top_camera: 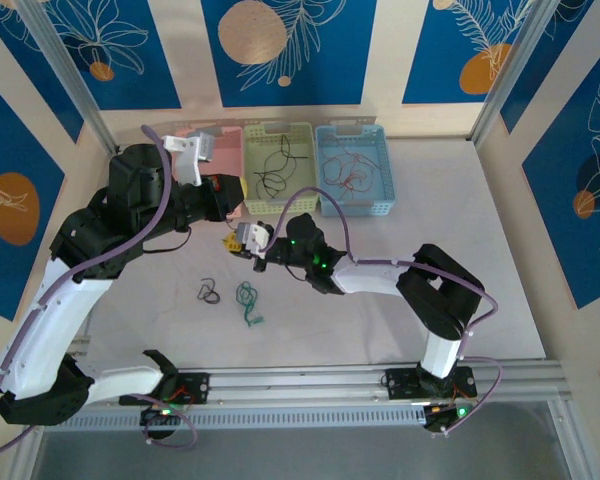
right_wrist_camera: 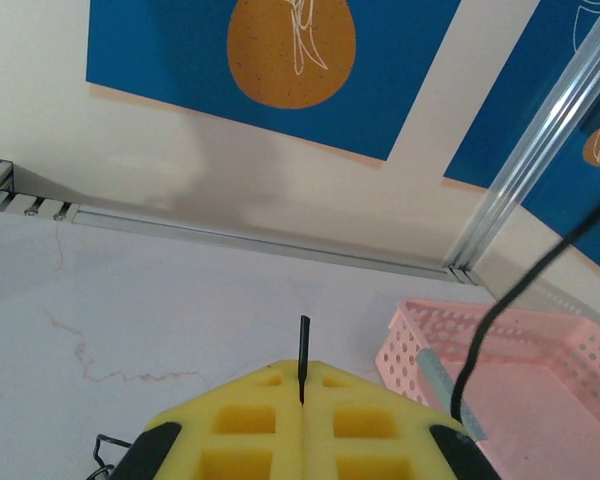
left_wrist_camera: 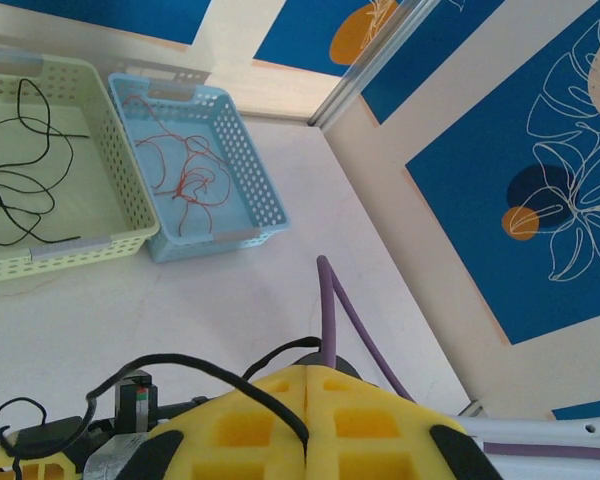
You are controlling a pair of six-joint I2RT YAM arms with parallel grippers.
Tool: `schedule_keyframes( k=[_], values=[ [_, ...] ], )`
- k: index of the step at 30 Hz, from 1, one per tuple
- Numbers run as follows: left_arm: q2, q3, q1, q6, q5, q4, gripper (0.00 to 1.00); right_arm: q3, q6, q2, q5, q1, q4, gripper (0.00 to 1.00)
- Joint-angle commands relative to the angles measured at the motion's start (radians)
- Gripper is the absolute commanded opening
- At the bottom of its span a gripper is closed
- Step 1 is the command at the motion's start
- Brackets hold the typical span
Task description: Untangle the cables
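Note:
A black cable (left_wrist_camera: 280, 400) is pinched between the shut yellow pads of my left gripper (left_wrist_camera: 308, 372) and loops off to the left. My right gripper (right_wrist_camera: 302, 368) is shut on a black cable, whose short tip (right_wrist_camera: 303, 345) pokes out above the pads. From above, the left gripper (top_camera: 230, 192) hangs beside the pink basket and the right gripper (top_camera: 236, 241) is just below it, near the table's middle. A small black coil (top_camera: 210, 292) and a green cable (top_camera: 248, 303) lie loose on the table in front of them.
Three baskets stand along the back: pink (top_camera: 224, 150), yellow (top_camera: 248, 150) holding black cables (top_camera: 275, 165), and blue (top_camera: 325, 150) holding red cables (top_camera: 350, 172). The pink basket (right_wrist_camera: 540, 350) is close on the right gripper's right. A metal rail (top_camera: 310, 380) runs along the near edge.

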Motion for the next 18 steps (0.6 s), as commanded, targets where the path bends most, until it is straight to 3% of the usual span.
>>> schedule_keyframes(
  k=[1, 8, 18],
  values=[
    [-0.019, 0.028, 0.002, 0.045, -0.089, -0.008, 0.00, -0.053, -0.003, -0.070, -0.063, -0.008, -0.003, 0.00],
    [-0.033, 0.148, 0.105, 0.188, -0.311, -0.146, 0.00, -0.322, 0.184, -0.195, -0.088, -0.084, 0.150, 0.00],
    [-0.081, 0.091, 0.233, 0.320, -0.563, -0.231, 0.00, -0.612, 0.426, -0.435, -0.062, -0.265, 0.249, 0.00]
  ],
)
